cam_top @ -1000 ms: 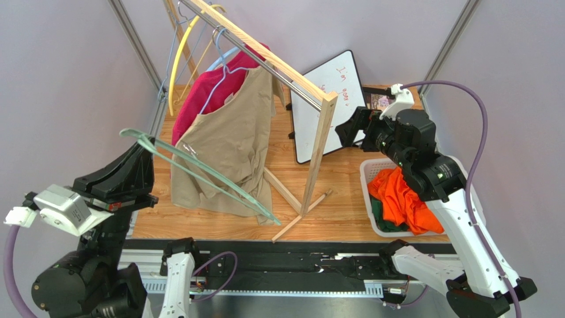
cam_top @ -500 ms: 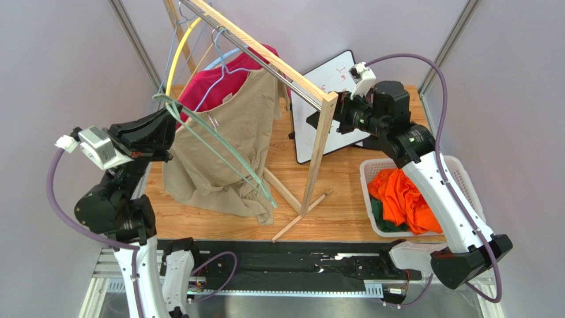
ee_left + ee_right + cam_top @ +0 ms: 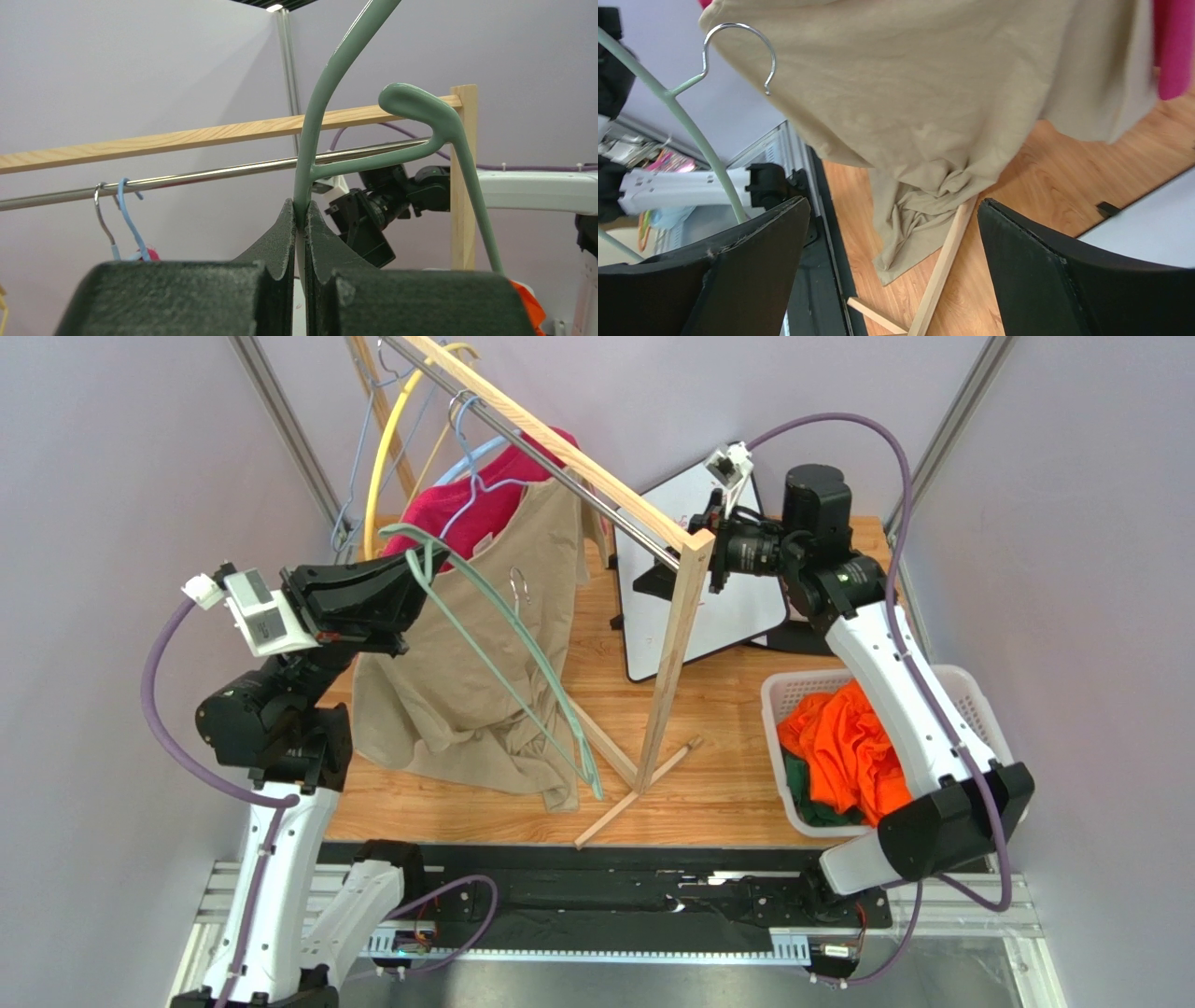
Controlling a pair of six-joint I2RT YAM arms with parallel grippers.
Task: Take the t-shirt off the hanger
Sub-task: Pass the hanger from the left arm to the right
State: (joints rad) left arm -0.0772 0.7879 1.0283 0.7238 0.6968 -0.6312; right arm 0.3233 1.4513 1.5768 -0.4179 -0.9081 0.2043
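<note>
- Since 1 second ago the left gripper point(image 3: 300, 210) has moved across and slightly down from 8 o'clock of the table to the rack's near side; its jaws stay pinched tight on one end of the green hanger point(image 3: 303, 168), which carries no cloth
- The hanger's long arm now slants down across the front of the tan t-shirt point(image 3: 477, 658), ending toward 5 o'clock near the rack's foot
- The right gripper point(image 3: 894, 210) has moved a little left at 1 o'clock, behind the wooden end post point(image 3: 680, 658); its fingers stand spread wide, holding nothing
- The tan t-shirt hangs from the metal rail point(image 3: 575, 476) on a blue wire hanger point(image 3: 130, 213), its hem bunched low; a magenta shirt point(image 3: 449, 511) hangs behind it at 11 o'clock
- An orange garment point(image 3: 849, 756) lies heaped in the basket, at 4 o'clock of the post
- Room: the rail is bare between the blue hook and the end post; open tabletop point(image 3: 730, 784) lies between the rack's foot and the basket; the side walls stand close to both arms
- Writing: red handwriting on the whiteboard point(image 3: 744, 616), readable as "I'm" 1 second ago, is now hidden behind the right arm
</note>
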